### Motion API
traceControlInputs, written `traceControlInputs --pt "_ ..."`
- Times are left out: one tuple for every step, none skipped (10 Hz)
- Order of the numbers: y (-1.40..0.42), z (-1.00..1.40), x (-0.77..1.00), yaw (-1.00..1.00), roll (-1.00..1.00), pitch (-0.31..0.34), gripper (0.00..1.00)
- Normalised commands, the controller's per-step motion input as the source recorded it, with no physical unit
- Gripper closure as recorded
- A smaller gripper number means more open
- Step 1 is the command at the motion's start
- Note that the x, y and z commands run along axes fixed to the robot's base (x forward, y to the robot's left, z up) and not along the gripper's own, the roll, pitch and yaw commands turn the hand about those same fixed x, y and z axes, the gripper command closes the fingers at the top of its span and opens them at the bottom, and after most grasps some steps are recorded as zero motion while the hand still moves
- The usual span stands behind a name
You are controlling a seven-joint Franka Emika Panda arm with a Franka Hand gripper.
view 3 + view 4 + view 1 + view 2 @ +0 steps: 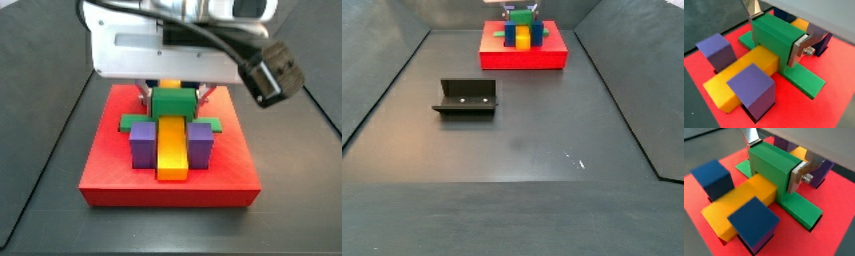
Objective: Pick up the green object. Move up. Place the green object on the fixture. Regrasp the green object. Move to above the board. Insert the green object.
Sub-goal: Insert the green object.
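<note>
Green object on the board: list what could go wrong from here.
1. The gripper has its fingers on the raised centre of the green object; opening off-axis could tilt it in the red board.
2. The yellow bar and blue blocks crowd it, so a sideways retreat may knock them.

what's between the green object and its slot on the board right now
Nothing visible. The green object already sits down on the red board, straddling the yellow bar, with the gripper fingers on either side of its raised centre.
</note>
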Motion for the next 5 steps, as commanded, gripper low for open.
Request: traceControlInputs --pt "0.02 -0.98 0.39 0.00 -0.07 -0.047 1.00" --pt "0.00 -1.00 0.41 0.00 -0.04 -0.074 1.00" --pt "0.00 -0.87 0.34 0.00 -0.05 -0.060 1.00" --pt "0.00 -0.25 0.00 0.00 -0.14 0.083 1.00" --pt "0.00 -0.15 -0.01 0.00 -0.05 0.007 1.00"
